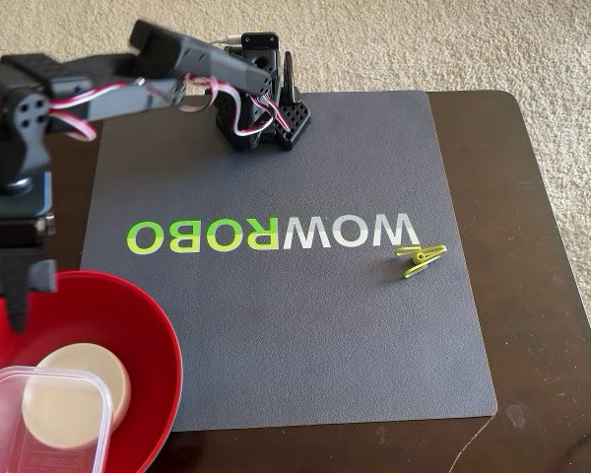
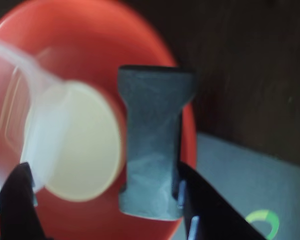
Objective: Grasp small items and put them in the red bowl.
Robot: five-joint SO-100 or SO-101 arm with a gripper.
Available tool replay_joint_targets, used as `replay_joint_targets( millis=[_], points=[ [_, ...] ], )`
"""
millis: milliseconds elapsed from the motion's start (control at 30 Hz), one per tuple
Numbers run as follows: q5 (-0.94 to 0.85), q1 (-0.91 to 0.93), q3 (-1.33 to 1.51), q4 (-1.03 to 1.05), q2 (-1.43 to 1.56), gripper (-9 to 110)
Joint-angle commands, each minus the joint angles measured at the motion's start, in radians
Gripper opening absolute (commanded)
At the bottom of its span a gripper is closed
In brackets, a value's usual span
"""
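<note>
A: Red bowl [image 1: 148, 345] holds one white bowl [image 1: 79, 394] and one clear tub [image 1: 39, 424]; one clothespin [image 1: 420, 258] lies on the mat [image 1: 305, 335].

B: Both views show the black clip [image 2: 152, 145], beside the spread gripper [image 2: 105, 210].

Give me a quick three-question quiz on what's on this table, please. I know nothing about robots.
1. True or false: the yellow-green clothespin lies inside the red bowl.
2. Which item sits in the red bowl with the clear square tub? A) the small white bowl B) the clothespin C) a spoon
3. In the wrist view, what dark thing shows between the open fingers of the gripper, over the bowl's rim?

Key: 1. False, it lies on the grey mat. 2. A. 3. The black oblong clip.
</note>
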Motion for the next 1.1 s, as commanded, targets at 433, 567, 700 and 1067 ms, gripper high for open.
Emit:
replay_joint_targets(
  millis=[433, 567, 700, 1067],
  points=[
    [-0.049, -0.101, -0.322, 0.005, -0.318, 38],
    [-0.061, -0.132, -0.034, 0.005, -0.135, 37],
    [-0.051, -0.215, 0.5, 0.002, 0.244, 38],
    [-0.005, -0.178, 1.074, 0.002, 0.652, 37]
  ],
)
